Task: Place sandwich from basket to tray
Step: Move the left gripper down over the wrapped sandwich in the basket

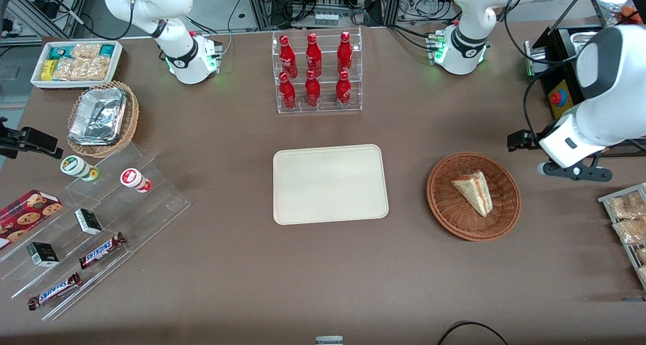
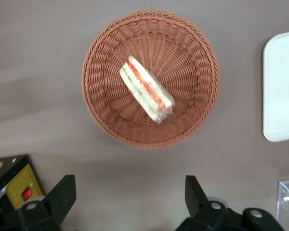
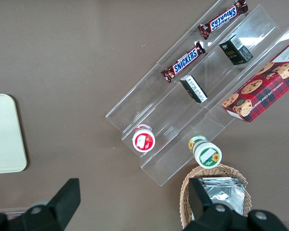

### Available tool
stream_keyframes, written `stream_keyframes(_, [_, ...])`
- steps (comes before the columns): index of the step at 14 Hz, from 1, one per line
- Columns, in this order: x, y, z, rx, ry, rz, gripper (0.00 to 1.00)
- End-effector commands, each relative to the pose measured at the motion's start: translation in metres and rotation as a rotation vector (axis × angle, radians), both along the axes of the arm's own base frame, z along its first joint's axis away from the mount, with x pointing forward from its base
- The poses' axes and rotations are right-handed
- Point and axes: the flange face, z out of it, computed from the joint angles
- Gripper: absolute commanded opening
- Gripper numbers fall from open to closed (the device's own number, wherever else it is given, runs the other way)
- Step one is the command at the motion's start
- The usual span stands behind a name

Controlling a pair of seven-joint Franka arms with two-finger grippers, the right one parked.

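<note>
The sandwich (image 1: 474,192) lies on its side in the reddish-brown wicker basket (image 1: 444,204), roughly at the bowl's middle, so its cut edge with the red and green filling shows plainly in the left wrist view (image 2: 147,89) — a pose that leaves both flat bread faces free for a pinch across the wedge's thickness. The gripper (image 2: 130,199) of the working left arm hangs above the table just off the basket's rim (image 2: 149,142), toward the working arm's end of the table, its fingers (image 2: 62,195) spread wide with nothing between them; in the front view it sits at (image 1: 573,169), beside the basket and clear of it. That wide spread looks like readiness for a descent onto the wedge, which has not yet been touched. The cream tray (image 1: 330,183) waits bare beside the basket, toward the parked arm's end — close enough that the carry should be short. The clear wrap may slip under the fingers.
</note>
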Motion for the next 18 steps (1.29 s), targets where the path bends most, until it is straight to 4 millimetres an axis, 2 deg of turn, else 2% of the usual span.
stream_keyframes(1, [-0.006,0.001,-0.036,-0.007,-0.059,0.004,1.00])
stream_keyframes(2, [-0.009,0.000,-0.057,-0.006,-0.084,0.023,1.00])
stream_keyframes(5, [-0.017,-0.001,-0.097,0.000,-0.126,0.110,1.00])
stream_keyframes(7, [-0.018,-0.003,-0.114,0.010,-0.134,0.240,1.00])
stream_keyframes(10, [-0.012,-0.020,-0.140,0.032,-0.162,0.587,1.00])
stream_keyframes(13, [-0.010,-0.022,-0.157,0.035,-0.182,0.804,1.00])
stream_keyframes(14, [-0.009,-0.023,-0.163,0.034,-0.189,0.861,1.00])
stream_keyframes(18, [-0.018,-0.028,-0.189,0.052,-0.158,0.874,1.00])
